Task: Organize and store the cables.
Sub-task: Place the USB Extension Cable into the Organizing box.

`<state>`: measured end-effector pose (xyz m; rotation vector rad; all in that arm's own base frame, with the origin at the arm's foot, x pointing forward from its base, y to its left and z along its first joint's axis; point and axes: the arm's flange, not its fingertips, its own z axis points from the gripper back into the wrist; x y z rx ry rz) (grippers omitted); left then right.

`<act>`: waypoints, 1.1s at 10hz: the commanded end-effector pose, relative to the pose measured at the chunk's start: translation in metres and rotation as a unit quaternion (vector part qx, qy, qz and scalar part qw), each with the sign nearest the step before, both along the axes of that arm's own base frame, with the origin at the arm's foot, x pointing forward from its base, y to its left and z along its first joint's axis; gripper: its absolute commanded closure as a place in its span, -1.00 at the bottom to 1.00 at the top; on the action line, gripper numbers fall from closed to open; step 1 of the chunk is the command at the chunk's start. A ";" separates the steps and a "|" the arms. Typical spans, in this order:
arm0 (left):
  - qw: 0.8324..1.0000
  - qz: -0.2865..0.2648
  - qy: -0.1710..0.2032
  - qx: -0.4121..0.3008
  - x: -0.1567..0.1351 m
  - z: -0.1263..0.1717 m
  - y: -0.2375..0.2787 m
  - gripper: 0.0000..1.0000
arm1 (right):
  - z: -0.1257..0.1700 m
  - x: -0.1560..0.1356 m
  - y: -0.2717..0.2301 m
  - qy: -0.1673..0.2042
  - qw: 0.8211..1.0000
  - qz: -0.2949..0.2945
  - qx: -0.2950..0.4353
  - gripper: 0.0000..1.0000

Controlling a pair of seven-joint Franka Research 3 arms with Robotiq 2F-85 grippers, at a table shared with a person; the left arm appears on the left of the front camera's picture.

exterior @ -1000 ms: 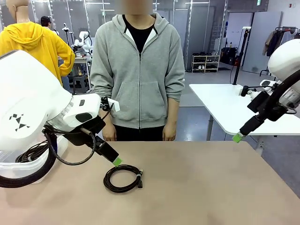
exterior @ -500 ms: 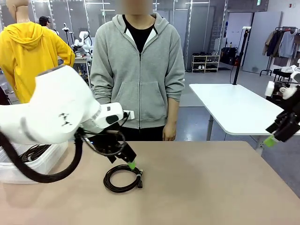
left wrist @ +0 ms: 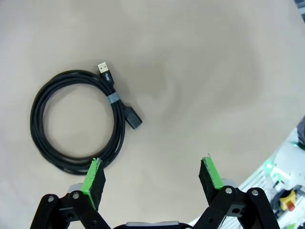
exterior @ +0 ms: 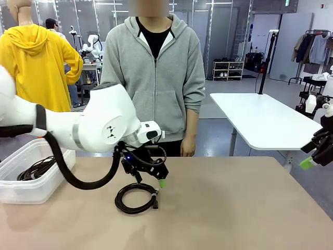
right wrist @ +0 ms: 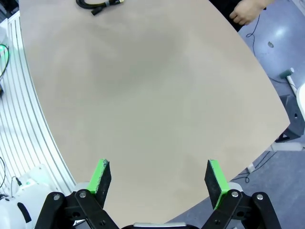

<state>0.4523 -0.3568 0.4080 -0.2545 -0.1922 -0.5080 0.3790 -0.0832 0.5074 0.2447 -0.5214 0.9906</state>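
Observation:
One of the cables (exterior: pixel 136 198) lies on the tan table (exterior: pixel 234 208) as a round black coil with its plug ends at the right side. My left gripper (exterior: pixel 161 182) hovers open just above the coil's far right edge. In the left wrist view the coil (left wrist: pixel 76 119) lies left of centre, its silver plug (left wrist: pixel 102 67) pointing up, and the open left gripper (left wrist: pixel 151 174) has one green fingertip (left wrist: pixel 94 175) over the coil's near rim. My right gripper (exterior: pixel 308 162) hangs open beyond the table's right edge. From the right wrist, the open right gripper (right wrist: pixel 157 176) looks over bare table, with the coil (right wrist: pixel 97 5) far off.
A clear plastic bin (exterior: pixel 21 190) at the table's left end holds more coiled black cables (exterior: pixel 36 169). A person in a grey hoodie (exterior: pixel 153 78) stands at the far edge, hands down. A white table (exterior: pixel 260 120) stands behind on the right.
My left arm swung in over the table and its gripper moved right, from the coil's left edge to its right edge. My right gripper drew back to the right and lower.

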 end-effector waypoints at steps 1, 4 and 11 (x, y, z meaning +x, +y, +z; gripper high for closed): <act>1.000 0.017 0.018 0.017 0.021 -0.003 -0.024 -1.00 | 0.004 0.006 0.004 0.010 1.000 -0.003 -0.011 -1.00; 0.995 0.048 0.033 0.075 0.043 -0.037 -0.041 -1.00 | 0.004 0.006 0.004 0.010 1.000 -0.003 -0.011 -1.00; 0.986 0.131 0.037 0.098 0.071 -0.087 -0.041 -1.00 | 0.004 0.006 0.004 0.010 1.000 -0.003 -0.011 -1.00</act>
